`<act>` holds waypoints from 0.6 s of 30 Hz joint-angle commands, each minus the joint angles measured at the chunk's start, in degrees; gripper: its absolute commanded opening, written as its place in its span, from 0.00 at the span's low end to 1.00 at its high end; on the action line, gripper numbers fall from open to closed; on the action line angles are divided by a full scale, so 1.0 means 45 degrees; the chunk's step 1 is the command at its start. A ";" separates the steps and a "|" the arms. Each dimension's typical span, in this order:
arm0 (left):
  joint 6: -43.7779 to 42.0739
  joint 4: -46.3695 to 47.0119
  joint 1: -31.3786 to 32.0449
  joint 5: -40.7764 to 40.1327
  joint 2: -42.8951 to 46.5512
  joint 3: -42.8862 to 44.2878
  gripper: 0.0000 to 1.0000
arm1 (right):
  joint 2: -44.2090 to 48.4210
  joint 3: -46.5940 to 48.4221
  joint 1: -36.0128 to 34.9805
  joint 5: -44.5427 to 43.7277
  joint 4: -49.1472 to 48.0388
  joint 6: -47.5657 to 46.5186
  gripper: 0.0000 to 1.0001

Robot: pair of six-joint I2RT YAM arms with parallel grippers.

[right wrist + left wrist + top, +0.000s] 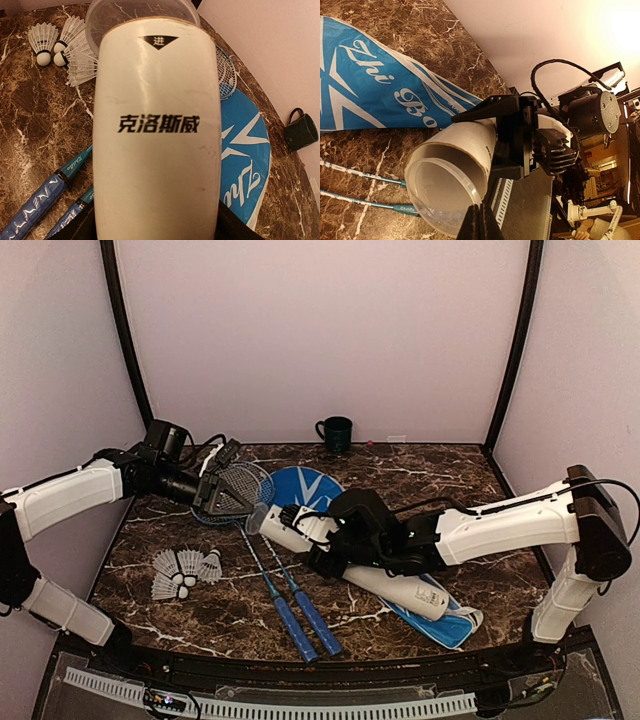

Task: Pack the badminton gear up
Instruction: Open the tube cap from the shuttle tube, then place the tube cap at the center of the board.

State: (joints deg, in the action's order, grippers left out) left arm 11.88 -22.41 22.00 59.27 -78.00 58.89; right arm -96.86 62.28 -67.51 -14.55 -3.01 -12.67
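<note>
The long white tube (390,585) lies slantwise over the blue cover (452,625). My right gripper (318,540) is shut around the tube's upper part, a finger on each side (155,231). At the tube's open mouth (465,145) a clear lid (440,195) hangs a little off the rim. My left gripper (480,220) is shut, its tips pinching that lid's edge. Two blue-handled rackets (300,618) lie side by side left of the tube. Their heads rest under the left gripper (238,508). Four white shuttlecocks (185,570) sit in a cluster further left.
A dark green mug (335,432) stands at the back wall, behind the cover's round end. White walls close the table on three sides. The right arm stretches across the right half of the marble top (420,475).
</note>
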 commanded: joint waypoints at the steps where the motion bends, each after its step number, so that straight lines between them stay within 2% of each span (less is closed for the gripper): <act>1: -0.0616 -0.0741 -0.0090 -0.0857 0.0431 0.0308 0.00 | 0.0440 -0.0243 -0.0017 -0.0299 -0.0173 0.0334 0.67; 10: -0.0927 -0.1268 -0.0161 -0.3132 0.0679 0.0247 0.00 | 0.0459 -0.0266 -0.0013 -0.0341 -0.0130 0.0332 0.67; 18: -0.1209 -0.1806 -0.0697 -0.5949 0.0712 -0.0107 0.00 | 0.0321 -0.0170 -0.0005 -0.0278 -0.0192 0.0315 0.67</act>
State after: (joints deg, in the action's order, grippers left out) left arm 8.01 -27.86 20.62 40.18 -76.29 58.89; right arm -96.84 61.84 -67.51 -15.27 -2.96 -12.49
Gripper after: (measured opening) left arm 0.008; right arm 0.673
